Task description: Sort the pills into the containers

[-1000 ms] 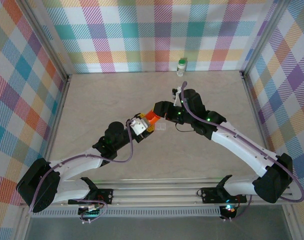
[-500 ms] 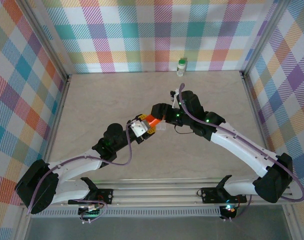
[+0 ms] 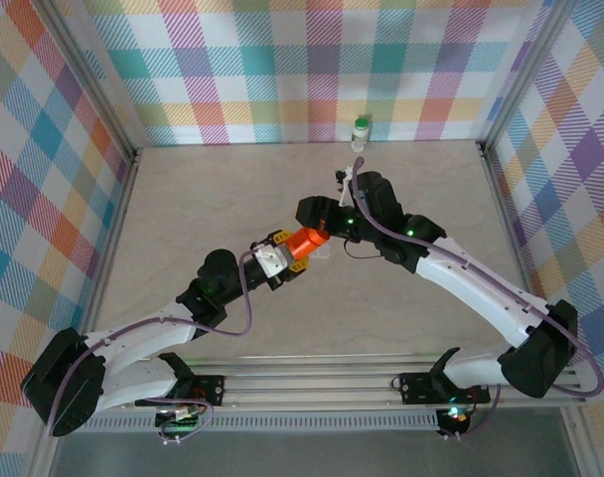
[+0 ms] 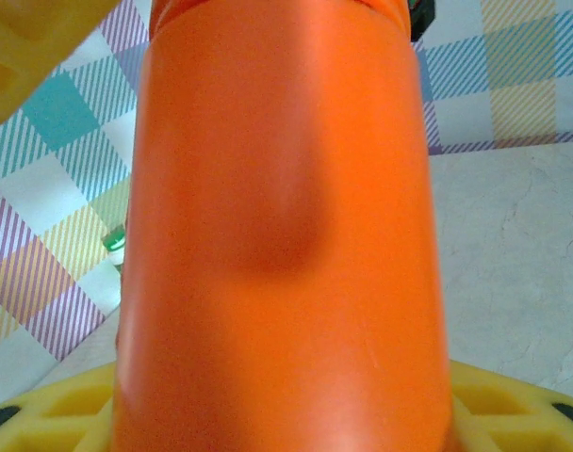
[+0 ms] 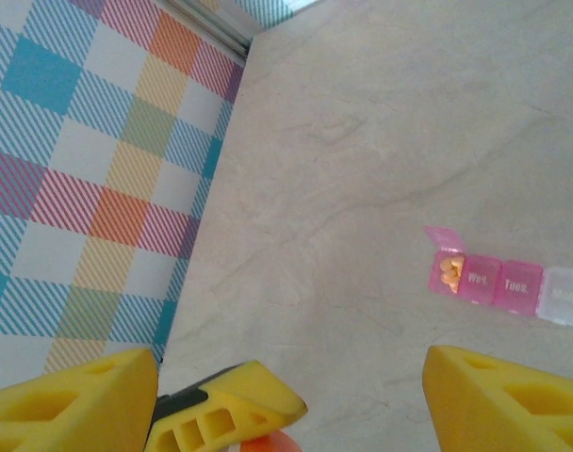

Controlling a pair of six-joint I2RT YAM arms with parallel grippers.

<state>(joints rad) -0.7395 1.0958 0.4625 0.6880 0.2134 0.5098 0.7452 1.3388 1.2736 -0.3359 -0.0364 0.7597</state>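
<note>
Left gripper: the left gripper (image 3: 294, 250), mid-tabletop, is clenched around the orange vial (image 3: 308, 241), its yellow fingers (image 4: 513, 400) pressed to the vial's sides.
Orange vial: held off the tabletop (image 3: 203, 209) and tipped toward the right arm; in the left wrist view its smooth orange wall looms close to the lens.
Right gripper: the right gripper (image 3: 320, 215) sits just beside the vial's far end with its jaws spread wide, grasping nothing; bare tabletop shows between its yellow fingers (image 5: 74, 400).
Pill organizer: a pink weekly pill organizer (image 5: 508, 284) lies flat on the tabletop, day labels on its lids, the end compartment's lid flipped up.
Pills: orange pills (image 5: 448, 272) sit in that open compartment.
White bottle: the green-capped white bottle (image 3: 361, 132) stands upright against the plaid back wall (image 3: 282, 70), well apart from both arms.
</note>
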